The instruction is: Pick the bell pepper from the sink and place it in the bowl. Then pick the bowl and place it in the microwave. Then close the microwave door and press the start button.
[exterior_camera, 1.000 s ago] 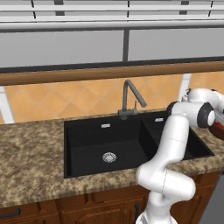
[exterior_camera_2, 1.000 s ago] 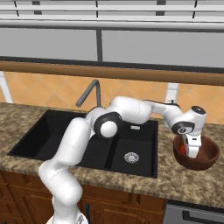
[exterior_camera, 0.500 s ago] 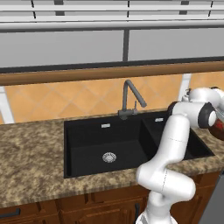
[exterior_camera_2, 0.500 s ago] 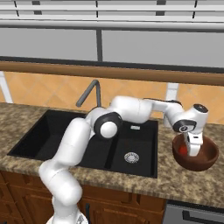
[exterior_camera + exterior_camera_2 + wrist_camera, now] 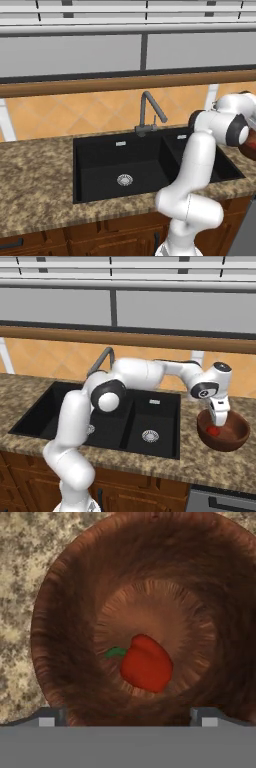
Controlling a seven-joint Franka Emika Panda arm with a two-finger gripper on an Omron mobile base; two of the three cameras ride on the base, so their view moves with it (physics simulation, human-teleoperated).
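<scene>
Low in the middle of the hand view, the bell pepper (image 5: 146,663) lies on the floor of the bowl (image 5: 65,612), its green stem pointing toward the left of the frame. Both fingertips (image 5: 49,717) rise at the bottom edge — one at lower left, one at lower right — set wide apart and clamped on nothing. The pepper sits between them and a little above in the frame, touching neither. Speckled counter (image 5: 20,572) shows along the left side and upper corners, outside the bowl's rim.

Right of centre in the right base view, the gripper (image 5: 219,419) hangs pointing down over the bowl (image 5: 235,438), which stands on the granite counter (image 5: 200,463) just right of the sink (image 5: 150,421). A red spot — the pepper (image 5: 214,431) — shows inside the bowl directly under the fingers.
</scene>
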